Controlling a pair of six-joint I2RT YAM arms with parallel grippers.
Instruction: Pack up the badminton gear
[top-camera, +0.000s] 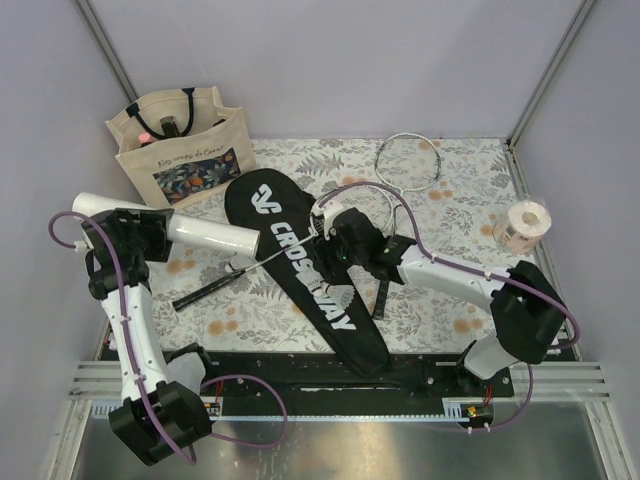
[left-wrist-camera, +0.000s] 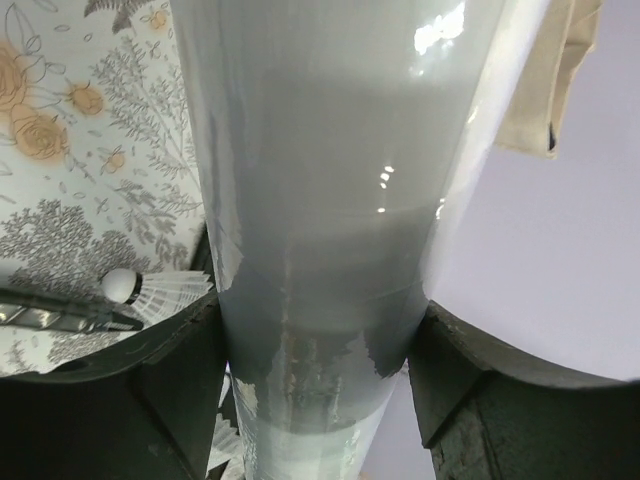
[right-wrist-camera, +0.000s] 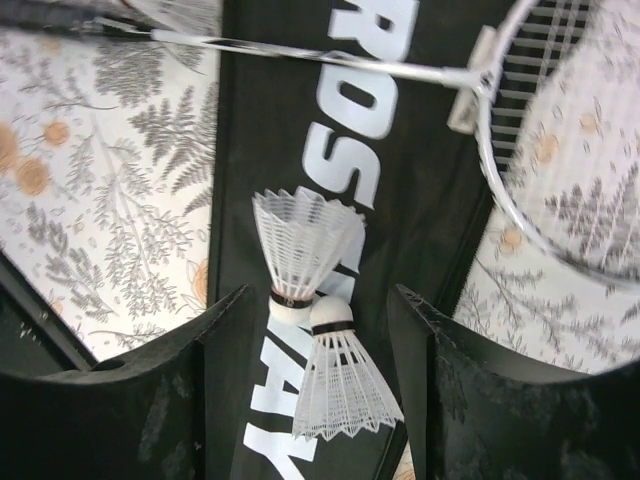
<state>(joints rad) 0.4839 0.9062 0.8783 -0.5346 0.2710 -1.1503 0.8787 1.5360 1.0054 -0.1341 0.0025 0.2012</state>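
On black cover (right-wrist-camera: 255, 140), 2 feathery shuttlecocks (right-wrist-camera: 303, 245)

Top view bright, even, diffuse light from above; soft faint shadows on the floral cloth (top-camera: 440, 310), sharp, slight bend at edges. Left wrist: white tube (left-wrist-camera: 330, 180) too close, soft, 2 glare patches on its right side, lower part shaded. Right wrist: 2 shuttlecocks (right-wrist-camera: 305, 245) sharp and well lit, racket (right-wrist-camera: 468, 82) rim smeared at right edge.
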